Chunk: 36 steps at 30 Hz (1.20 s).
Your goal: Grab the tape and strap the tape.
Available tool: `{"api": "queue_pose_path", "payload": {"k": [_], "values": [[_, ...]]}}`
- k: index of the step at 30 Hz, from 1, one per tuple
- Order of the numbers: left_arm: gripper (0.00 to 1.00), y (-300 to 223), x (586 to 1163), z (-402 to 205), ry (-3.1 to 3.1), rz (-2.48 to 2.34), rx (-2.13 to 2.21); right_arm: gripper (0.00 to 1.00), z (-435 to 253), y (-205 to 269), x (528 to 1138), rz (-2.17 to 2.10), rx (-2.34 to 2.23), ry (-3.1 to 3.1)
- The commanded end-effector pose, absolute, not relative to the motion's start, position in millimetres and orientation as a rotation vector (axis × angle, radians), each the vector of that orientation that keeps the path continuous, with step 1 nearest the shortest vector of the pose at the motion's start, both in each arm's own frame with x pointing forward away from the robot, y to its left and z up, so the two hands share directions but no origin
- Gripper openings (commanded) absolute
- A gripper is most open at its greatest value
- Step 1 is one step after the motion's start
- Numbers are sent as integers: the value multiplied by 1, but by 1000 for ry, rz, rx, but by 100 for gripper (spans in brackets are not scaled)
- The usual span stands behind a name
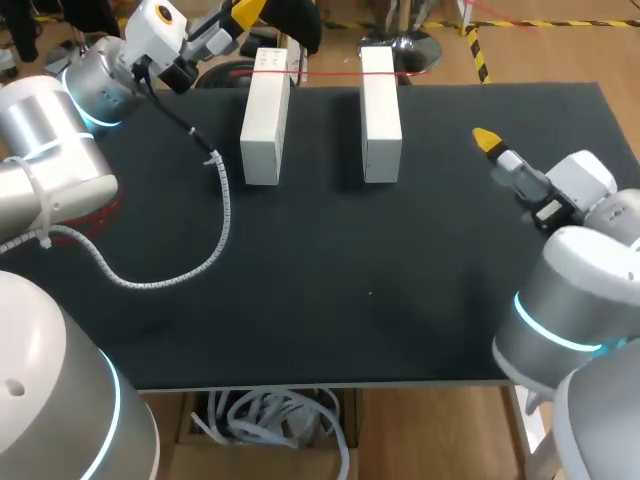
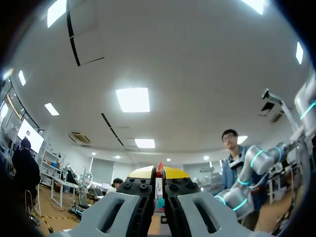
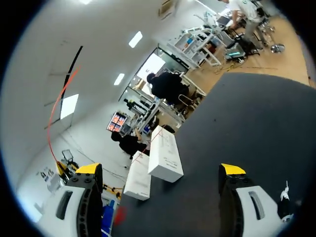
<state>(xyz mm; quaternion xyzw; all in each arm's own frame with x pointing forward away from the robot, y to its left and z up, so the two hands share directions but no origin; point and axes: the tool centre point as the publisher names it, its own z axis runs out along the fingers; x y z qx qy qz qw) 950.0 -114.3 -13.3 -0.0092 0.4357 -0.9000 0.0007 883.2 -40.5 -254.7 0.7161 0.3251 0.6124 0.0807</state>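
Note:
A thin red tape [image 1: 330, 73] runs taut across the far ends of two white blocks [image 1: 263, 115] [image 1: 380, 112] standing side by side at the back of the black table. My left gripper [image 1: 247, 12] is raised beyond the left block and is shut on the tape's end [image 2: 159, 169], a red sliver between its yellow tips [image 2: 159, 173]. In the right wrist view the tape [image 3: 58, 106] shows as a red strand arcing through the air beyond the blocks [image 3: 165, 154]. My right gripper [image 1: 487, 141] hovers over the table's right part, open and empty [image 3: 160, 170], pointing towards the blocks.
A white corrugated cable [image 1: 218, 235] from my left arm loops over the table's left part [image 1: 150, 240]. The dark tabletop [image 1: 400, 280] in front of the blocks and around the right gripper is bare.

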Motion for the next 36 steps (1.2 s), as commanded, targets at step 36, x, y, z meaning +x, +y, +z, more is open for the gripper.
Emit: {"api": "queue_pose_path", "payload": {"k": [36], "values": [[0,-114,950,-14,1367,-2829,-25,100,-250,-15,879,2225,2216,442]]}}
